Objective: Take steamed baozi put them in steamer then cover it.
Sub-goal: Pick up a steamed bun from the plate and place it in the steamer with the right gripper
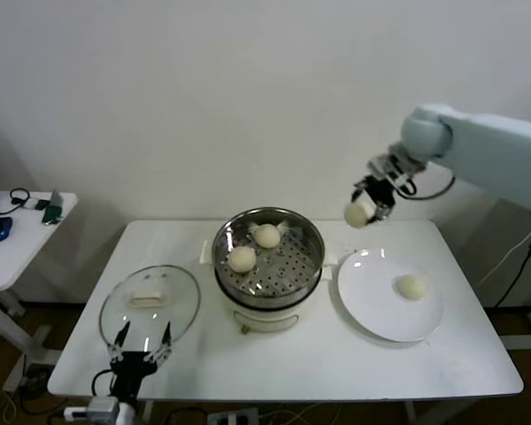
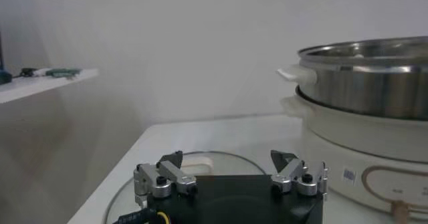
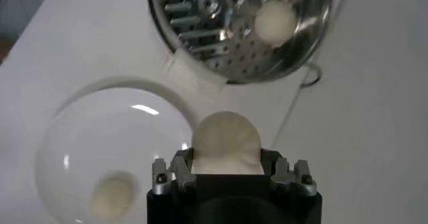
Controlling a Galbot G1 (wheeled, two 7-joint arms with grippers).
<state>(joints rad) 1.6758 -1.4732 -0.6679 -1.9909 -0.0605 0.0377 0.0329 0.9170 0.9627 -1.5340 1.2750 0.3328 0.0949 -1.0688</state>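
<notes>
- Two steamed baozi (image 1: 242,258) (image 1: 267,235) already sit on the perforated tray inside the steamer (image 1: 311,232), which stands mid-bench, uncovered.
- The right pincer (image 1: 365,209) pinches a third baozi (image 1: 357,213) in the air, above the gap between the steamer and the white plate (image 1: 372,301).
- A fourth baozi (image 1: 411,286) waits on that plate.
- By my reading, two buns and the covering are left to do.
- The cover (image 1: 182,292) lies flat on the bench (image 1: 319,363), left of the steamer, its handle (image 1: 148,298) up, long axis running left-right.
- The left pincer (image 1: 142,342) hovers spread at the cover's near edge.
</notes>
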